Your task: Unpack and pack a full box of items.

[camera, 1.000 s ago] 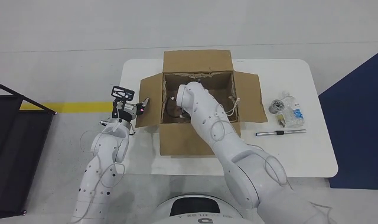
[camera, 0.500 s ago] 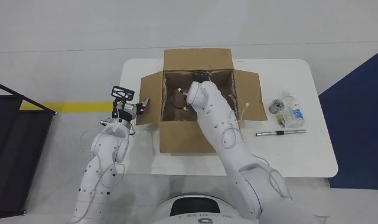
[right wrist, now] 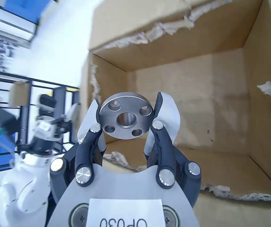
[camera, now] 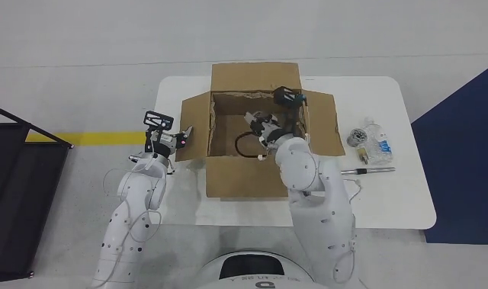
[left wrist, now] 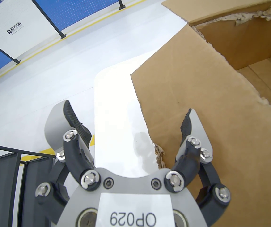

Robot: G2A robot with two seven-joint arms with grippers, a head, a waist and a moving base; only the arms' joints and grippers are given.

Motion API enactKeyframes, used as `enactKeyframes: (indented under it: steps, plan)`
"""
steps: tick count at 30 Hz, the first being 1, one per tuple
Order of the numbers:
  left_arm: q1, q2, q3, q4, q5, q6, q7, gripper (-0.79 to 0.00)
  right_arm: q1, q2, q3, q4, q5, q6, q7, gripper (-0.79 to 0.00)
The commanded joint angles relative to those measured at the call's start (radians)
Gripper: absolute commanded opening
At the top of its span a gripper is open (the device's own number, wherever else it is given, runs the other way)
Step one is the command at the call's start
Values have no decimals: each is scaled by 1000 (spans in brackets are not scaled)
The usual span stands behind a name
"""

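Setting: pale grey floor with a yellow line (camera: 99,138), a black rack (camera: 23,190) at the robot's left, and blue panels (left wrist: 71,1) behind. The work surface is a white table (camera: 381,205).

Item 1: metal disc (right wrist: 126,119). Grey and round, with a wide central bore ringed by four smaller holes; smooth face, plain rim. It is held above the open box interior with its face turned to the wrist camera.

Item 2: right gripper (right wrist: 127,102). Its fingers (right wrist: 160,105) are closed on the disc's rim from opposite sides. The top view places this gripper (camera: 263,125) over the middle of the box opening.

Item 3: cardboard box (camera: 255,79). Brown, standing on the table, all four flaps folded out, torn paper along the edges. The right wrist view gives its bare inner walls and floor. The top view adds a dark loop (camera: 244,146) in the opening; I cannot tell whether it lies on the box floor.

Item 4: left gripper (left wrist: 127,109). Its fingers are spread wide, holding nothing, over the table just beside the box's left flap (left wrist: 196,124). The left wrist view gives that flap's ragged lower corner.

Item 5: table to the right of the box, from the top view: a round metal part (camera: 355,136), a clear plastic bottle (camera: 375,144) touching it, and a slim metal rod (camera: 364,170) lying nearer the robot.
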Motion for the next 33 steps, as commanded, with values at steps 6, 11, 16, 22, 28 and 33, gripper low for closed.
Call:
enactKeyframes:
  steps: [6, 11, 16, 22, 28, 33]
  plan:
    - [0, 0, 0, 0, 0, 0, 0, 0, -198, 18, 188, -213, 234, -20, -185, -785]
    - [0, 0, 0, 0, 0, 0, 0, 0, -281, 27, 400, -204, 447, -33, -253, -785]
    - [0, 0, 0, 0, 0, 0, 0, 0, -302, 38, 555, -105, 548, 1, -260, -785]
    - [0, 0, 0, 0, 0, 0, 0, 0, -225, 58, 625, 42, 552, 54, -203, -785]
    - [0, 0, 0, 0, 0, 0, 0, 0, -95, 76, 614, 197, 435, 190, -226, -785]
    - [0, 0, 0, 0, 0, 0, 0, 0, -60, 88, 607, 253, 390, 231, -200, -785]
